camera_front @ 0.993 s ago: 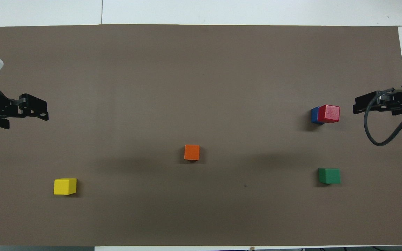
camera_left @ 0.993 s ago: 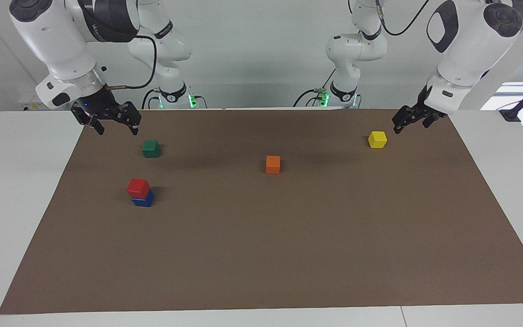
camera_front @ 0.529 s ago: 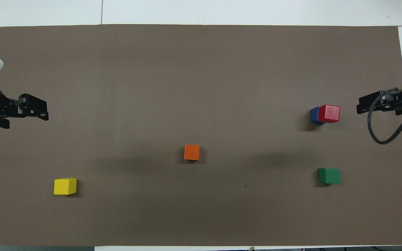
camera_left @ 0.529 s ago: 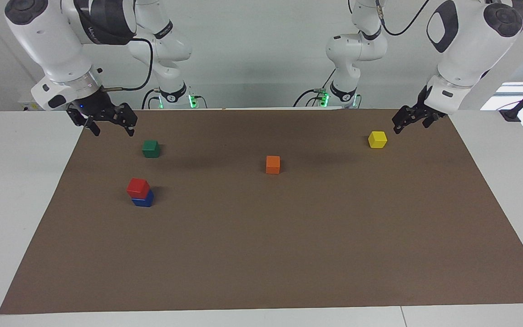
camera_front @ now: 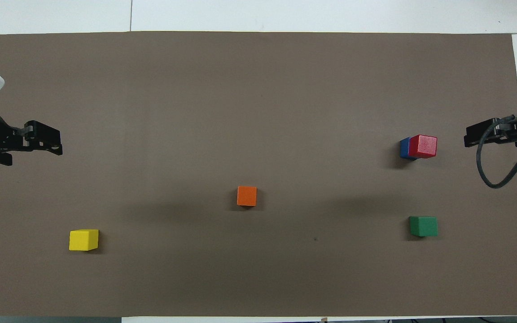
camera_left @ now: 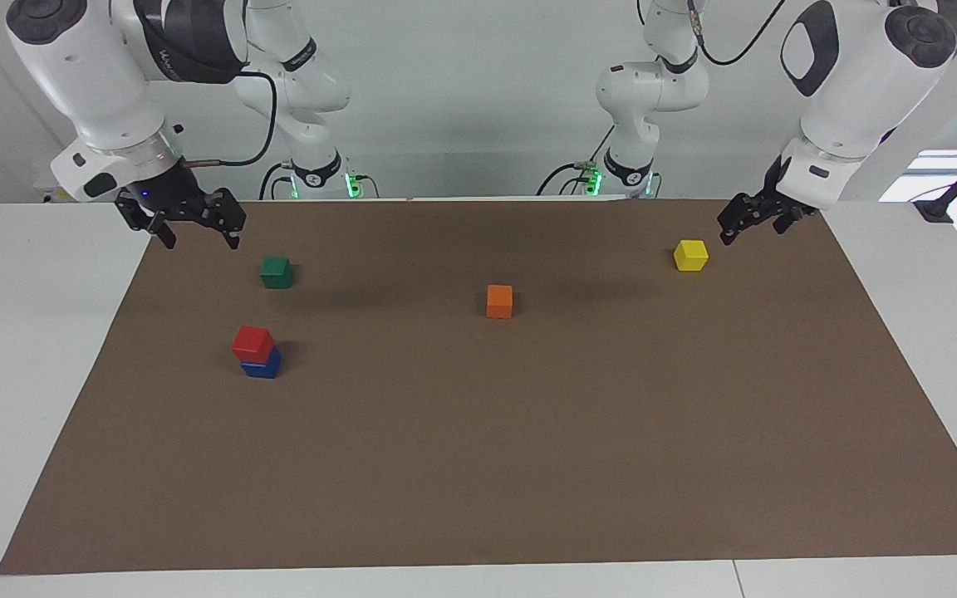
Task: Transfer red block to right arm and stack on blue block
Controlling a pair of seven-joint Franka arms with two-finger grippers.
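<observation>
The red block (camera_left: 252,341) sits on top of the blue block (camera_left: 263,366) on the brown mat, toward the right arm's end. The stack also shows in the overhead view, red block (camera_front: 423,146) over blue block (camera_front: 404,148). My right gripper (camera_left: 198,239) is open and empty. It hangs in the air over the mat's edge at its own end (camera_front: 468,137), apart from the stack. My left gripper (camera_left: 730,233) holds nothing and waits over the mat's edge at the left arm's end (camera_front: 56,144), beside the yellow cube.
A green cube (camera_left: 277,272) lies nearer to the robots than the stack. An orange cube (camera_left: 499,301) lies at the mat's middle. A yellow cube (camera_left: 690,255) lies toward the left arm's end. White table (camera_left: 22,349) surrounds the mat.
My right gripper has drawn back from the stack toward its own end of the table. The blocks and the left arm have not moved.
</observation>
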